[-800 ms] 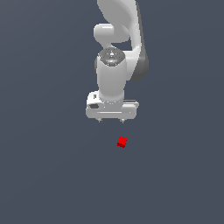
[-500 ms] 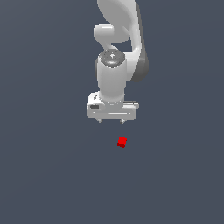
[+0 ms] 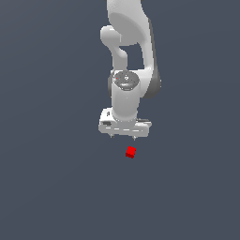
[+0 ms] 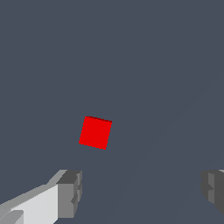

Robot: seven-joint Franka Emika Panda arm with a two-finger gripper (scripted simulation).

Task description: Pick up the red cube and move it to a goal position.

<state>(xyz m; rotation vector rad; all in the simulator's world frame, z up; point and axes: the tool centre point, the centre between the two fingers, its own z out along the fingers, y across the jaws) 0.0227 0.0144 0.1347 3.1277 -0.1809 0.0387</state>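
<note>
I have the gripper point(image 3: 123, 136) hanging above the red cube point(image 3: 131, 152), jaws spread wide and empty so the cube can pass between them. The cube sits on the bare grey surface, clear of the fingertips point(image 4: 70, 192); no counter edge shows. It lies off-centre, so I judge alignment comes first.

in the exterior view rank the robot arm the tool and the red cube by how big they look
1. Robot arm, largest by far.
2. Tool, the wide white block at its end.
3. Red cube, smallest, much narrower than the tool.
</note>
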